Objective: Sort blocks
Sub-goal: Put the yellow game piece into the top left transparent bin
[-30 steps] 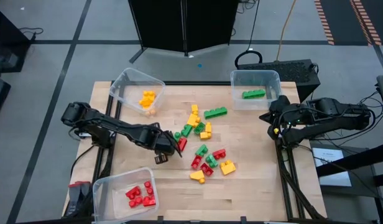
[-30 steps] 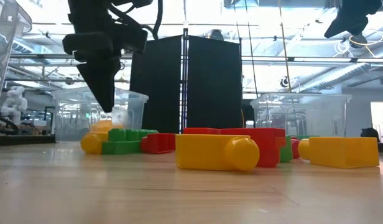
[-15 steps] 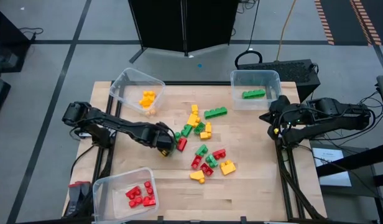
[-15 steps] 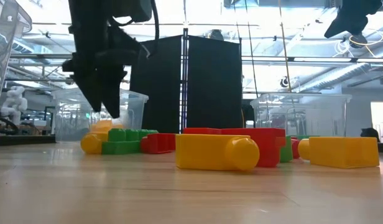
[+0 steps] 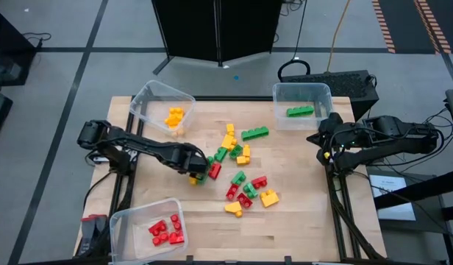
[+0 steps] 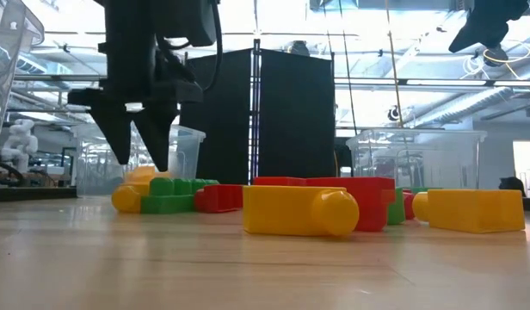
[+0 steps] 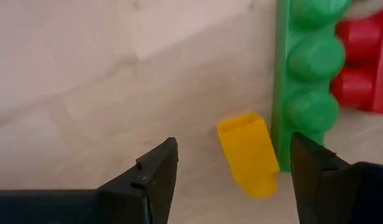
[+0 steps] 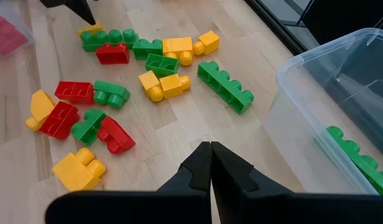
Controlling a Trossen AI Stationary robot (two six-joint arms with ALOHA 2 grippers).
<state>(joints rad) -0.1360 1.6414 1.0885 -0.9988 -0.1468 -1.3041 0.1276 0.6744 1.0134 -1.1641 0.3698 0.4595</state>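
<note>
Left pincer (image 5: 199, 174) is down at the left edge of the loose pile of blocks (image 5: 241, 165) mid-counter (image 5: 300, 221), fingers spread apart, holding nothing. In the left wrist view the two dark fingers (image 7: 155, 177) straddle a small yellow brick (image 7: 249, 152) lying on the wood, with clear gaps on both sides; that brick lies just beside a long green brick (image 7: 306, 74), and a red brick (image 7: 364, 62) touches the green one on its far side. Low view shows the same pincer (image 6: 141, 142) pointing down with tips apart, just above the counter (image 6: 248, 267) near the yellow and green bricks at the pile's left end. Right pincer (image 8: 210, 155) is fully closed and empty, parked at the right edge of the counter, well apart from the pile; its arm (image 5: 373, 140) sits just beside the green bin. The pile holds mixed red, yellow and green bricks, including a long green one (image 5: 254, 133) at its far side toward the green bin and a yellow one (image 5: 269, 197) at its near side. Three clear bins surround the pile: one far-left of it (image 5: 142, 103) with yellow bricks (image 5: 173, 116), one far-right (image 5: 282, 94) with a long green brick (image 5: 300, 111), one near-left (image 5: 123, 221) with red bricks (image 5: 166, 230). A black cabinet (image 5: 215, 29) stands beyond the counter.
</note>
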